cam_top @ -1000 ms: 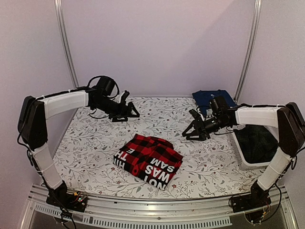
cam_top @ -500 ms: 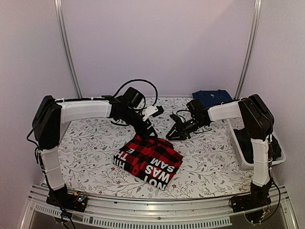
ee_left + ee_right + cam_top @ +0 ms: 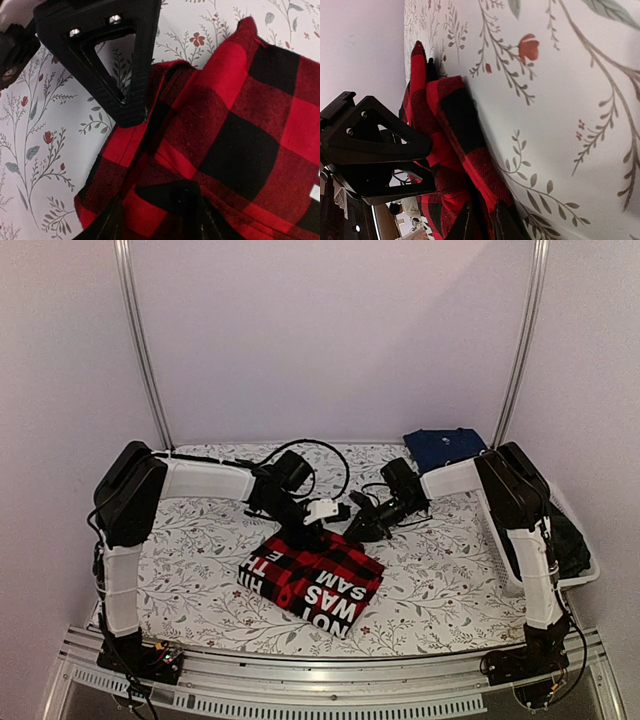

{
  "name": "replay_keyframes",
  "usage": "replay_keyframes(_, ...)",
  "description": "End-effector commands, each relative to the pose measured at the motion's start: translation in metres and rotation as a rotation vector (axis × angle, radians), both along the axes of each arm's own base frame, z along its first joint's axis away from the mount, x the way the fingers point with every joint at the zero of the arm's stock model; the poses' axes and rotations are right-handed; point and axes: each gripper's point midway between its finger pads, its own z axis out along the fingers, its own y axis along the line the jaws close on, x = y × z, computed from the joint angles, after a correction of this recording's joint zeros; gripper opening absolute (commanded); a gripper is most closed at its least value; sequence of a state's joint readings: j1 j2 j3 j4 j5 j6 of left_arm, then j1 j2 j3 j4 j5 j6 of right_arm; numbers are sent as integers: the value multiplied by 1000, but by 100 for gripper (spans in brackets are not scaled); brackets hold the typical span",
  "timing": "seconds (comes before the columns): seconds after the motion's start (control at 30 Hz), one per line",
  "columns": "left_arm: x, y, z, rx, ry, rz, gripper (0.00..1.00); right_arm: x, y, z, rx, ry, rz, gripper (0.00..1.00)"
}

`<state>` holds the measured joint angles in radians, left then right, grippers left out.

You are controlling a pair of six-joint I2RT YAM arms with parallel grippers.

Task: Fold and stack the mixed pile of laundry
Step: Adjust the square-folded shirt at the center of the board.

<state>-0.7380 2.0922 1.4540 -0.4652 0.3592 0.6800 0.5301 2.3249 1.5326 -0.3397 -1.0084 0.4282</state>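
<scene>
The red-and-black checked flannel shirt (image 3: 315,575) lies folded at the table's front centre, white letters showing. Both grippers are at its far edge. My left gripper (image 3: 305,530) is down on the far left corner; in the left wrist view its jaws (image 3: 157,225) close on a bunched fold of the shirt (image 3: 240,115). My right gripper (image 3: 352,530) pinches the far right edge; in the right wrist view its jaws (image 3: 484,225) stand narrow with the shirt (image 3: 450,125) between them. A navy folded garment (image 3: 445,447) lies at the back right.
The white lattice basket (image 3: 520,585) stands at the right edge with a dark garment (image 3: 565,535) inside. The floral table cloth (image 3: 190,540) covers the table. The two grippers are a few centimetres apart; the right gripper's finger (image 3: 122,65) shows in the left wrist view.
Both arms have swung in from the table's sides to its middle and come down on the shirt's far edge. The shirt has not moved.
</scene>
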Motion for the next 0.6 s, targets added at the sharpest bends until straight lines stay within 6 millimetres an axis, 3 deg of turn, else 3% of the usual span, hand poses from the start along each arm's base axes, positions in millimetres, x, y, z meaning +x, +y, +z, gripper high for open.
replay_keyframes(0.0, -4, -6, -17, 25, -33, -63, 45, -6, -3, -24, -56, 34, 13, 13)
replay_keyframes(0.13, -5, -12, -16, 28, -57, -69, 35, -10, -7, -33, -79, 40, 19, 13)
replay_keyframes(0.37, -8, -22, 9, 11, -102, -68, 0, -14, -10, -40, -91, 41, 22, 12)
replay_keyframes(0.57, 1, -23, 44, -44, -142, -37, 0, -18, -13, -43, -96, 39, 27, 11)
